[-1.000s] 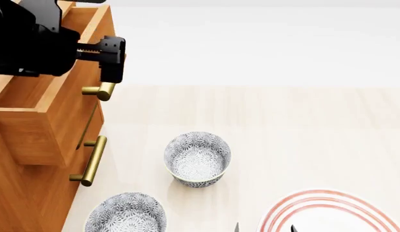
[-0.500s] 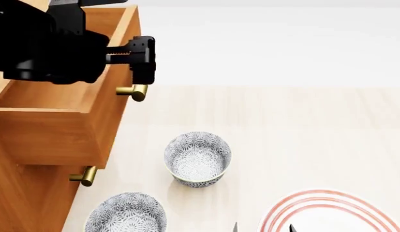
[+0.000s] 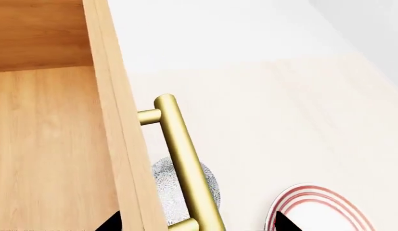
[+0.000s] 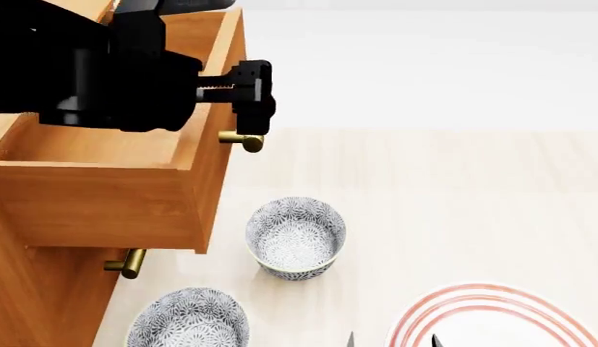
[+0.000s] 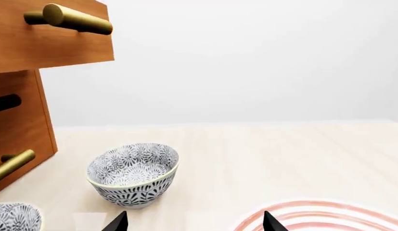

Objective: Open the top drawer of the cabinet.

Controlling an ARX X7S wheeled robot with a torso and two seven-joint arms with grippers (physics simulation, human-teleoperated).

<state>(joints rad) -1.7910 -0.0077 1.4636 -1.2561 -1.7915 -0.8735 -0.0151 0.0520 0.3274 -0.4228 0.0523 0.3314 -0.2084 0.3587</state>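
The top drawer [image 4: 105,195] stands pulled far out of the orange-brown cabinet [image 4: 38,303], showing its lighter wood interior [image 3: 44,154]. Its brass bar handle [image 3: 183,163] pokes out past the front panel [image 4: 243,141]. My left gripper [image 4: 243,101] is at that front panel. In the left wrist view its fingertips [image 3: 282,224] stand wide apart, with the drawer front and handle between them [image 3: 195,226]. The jaws are open and not clamped. My right gripper [image 5: 193,224] hangs open low over the table, its tips at the head view's bottom edge [image 4: 393,341].
A patterned bowl [image 4: 295,237] sits just right of the drawer, and a second one [image 4: 188,318] sits near the cabinet's foot. A red-ringed plate [image 4: 492,318] lies under my right gripper. A lower drawer's handle [image 4: 125,264] sticks out below the open drawer.
The top drawer has slid further out, to the right in the head view, and my left gripper moved with it. The drawer now hides most of the lower handles.
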